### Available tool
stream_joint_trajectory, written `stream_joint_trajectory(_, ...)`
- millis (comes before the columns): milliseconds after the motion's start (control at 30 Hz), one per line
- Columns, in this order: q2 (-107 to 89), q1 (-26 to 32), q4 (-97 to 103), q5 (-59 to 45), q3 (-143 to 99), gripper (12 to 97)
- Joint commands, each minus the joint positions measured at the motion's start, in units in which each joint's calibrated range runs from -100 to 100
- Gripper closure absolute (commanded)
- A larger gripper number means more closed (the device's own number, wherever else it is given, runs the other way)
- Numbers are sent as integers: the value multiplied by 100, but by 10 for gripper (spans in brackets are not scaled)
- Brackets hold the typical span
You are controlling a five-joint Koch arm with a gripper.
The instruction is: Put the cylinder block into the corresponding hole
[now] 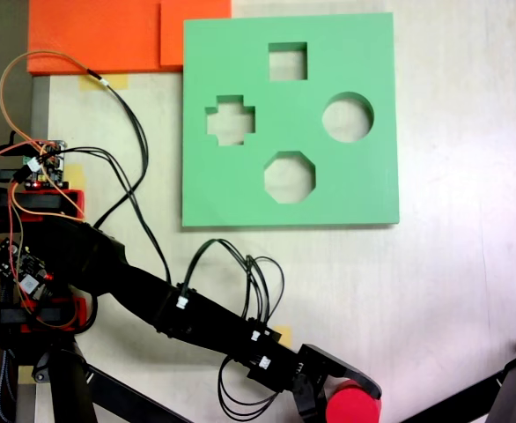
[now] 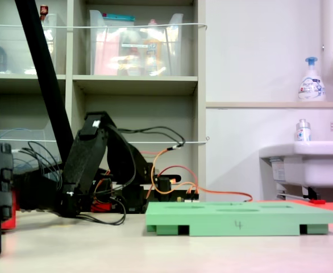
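Note:
The red cylinder block (image 1: 355, 410) sits at the very bottom edge of a fixed view, partly cut off by the frame. My gripper (image 1: 342, 398) is shut on it. One black jaw curves over its far side and the other presses its left side. The green foam board (image 1: 372, 189) lies flat at the top, well away from the gripper. Its circular hole (image 1: 347, 117) is near the board's right edge and stands empty. In the low side view the arm (image 2: 90, 153) is folded down at the left, and the board (image 2: 240, 219) lies to the right.
The board also has a square cutout (image 1: 288, 62), a cross cutout (image 1: 231, 120) and an octagonal cutout (image 1: 289, 176). Orange foam sheets (image 1: 108, 35) lie at the top left. Loose cables (image 1: 135, 132) and the arm's base (image 1: 38, 203) sit left. A black stand leg (image 1: 513, 388) is at the bottom right.

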Motion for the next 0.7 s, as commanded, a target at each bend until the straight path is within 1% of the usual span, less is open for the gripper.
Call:
stream_joint_trajectory(0,-774,49,-19,39,-37,705)
stream_joint_trajectory(667,-3413,630,-19,-15,-1473,705)
